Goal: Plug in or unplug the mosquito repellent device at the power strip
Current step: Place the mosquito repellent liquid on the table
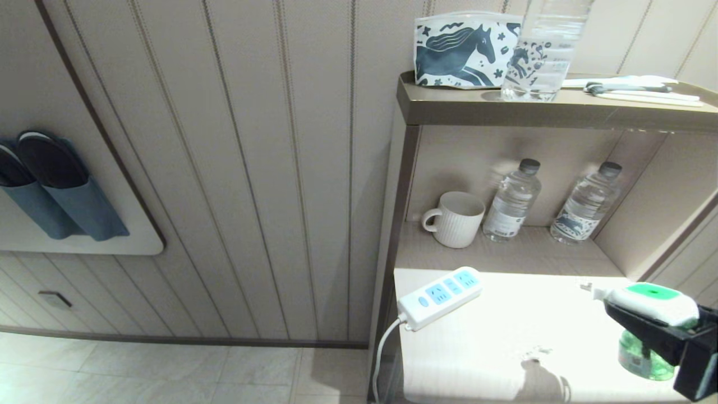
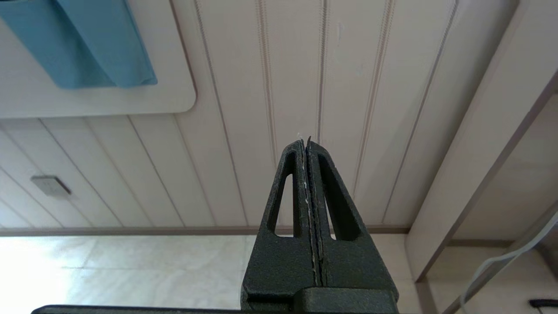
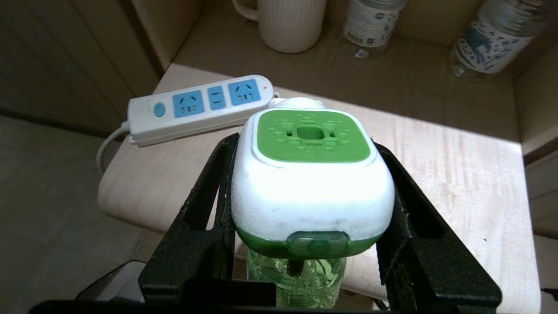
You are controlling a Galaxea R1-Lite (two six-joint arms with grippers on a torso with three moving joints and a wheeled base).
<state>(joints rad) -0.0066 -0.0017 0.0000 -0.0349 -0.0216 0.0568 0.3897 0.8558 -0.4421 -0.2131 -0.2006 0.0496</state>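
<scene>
Right wrist view: mosquito repellent device (image 3: pixel 311 174), bottle largely hidden below.

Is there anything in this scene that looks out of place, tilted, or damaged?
Nothing looks damaged or spilled. The power strip lies askew at the corner of the table, all sockets free. The mosquito repellent device is unplugged, held above the table in the right gripper. The left gripper is shut and idle.

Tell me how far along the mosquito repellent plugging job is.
Pickup looks done: the right gripper is shut on the mosquito repellent device, held off the power strip. All sockets are empty, so plugging in remains. The left gripper is shut and idle.
</scene>
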